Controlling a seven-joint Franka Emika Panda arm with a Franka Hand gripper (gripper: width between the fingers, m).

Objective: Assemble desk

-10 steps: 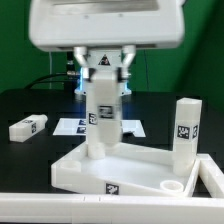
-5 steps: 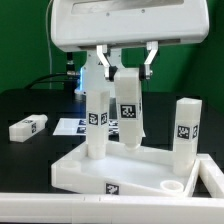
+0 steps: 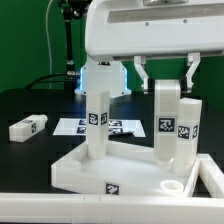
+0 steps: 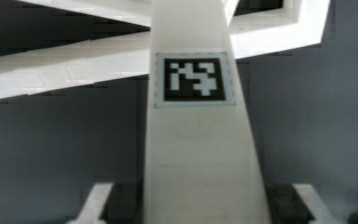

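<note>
Since half a second ago the gripper point(image 3: 166, 80) has been carried toward the exterior view's right, and the middle leg point(image 3: 165, 125) below it has been shifted along with it, away from the left leg point(image 3: 97, 115) to a place just beside the right leg point(image 3: 187, 128). The middle leg is seen upright, its lower end inside the desk top point(image 3: 75, 170); whether it rests on the floor of that tray cannot be told. Its upper end is flanked by the two fingers point(image 3: 141, 72), one on each side. The leg is clamped between them. The desk top is laid on the black table point(image 3: 20, 105) in front of the marker board point(image 3: 125, 126). The left leg is stood upright in the tray's far corner on the exterior view's left, and the right leg upright at its edge on the exterior view's right. A round socket point(image 3: 170, 186) is seen in the tray's near corner on that side. A loose leg point(image 3: 28, 127) is laid on its side on the table, well apart on the exterior view's left
</note>
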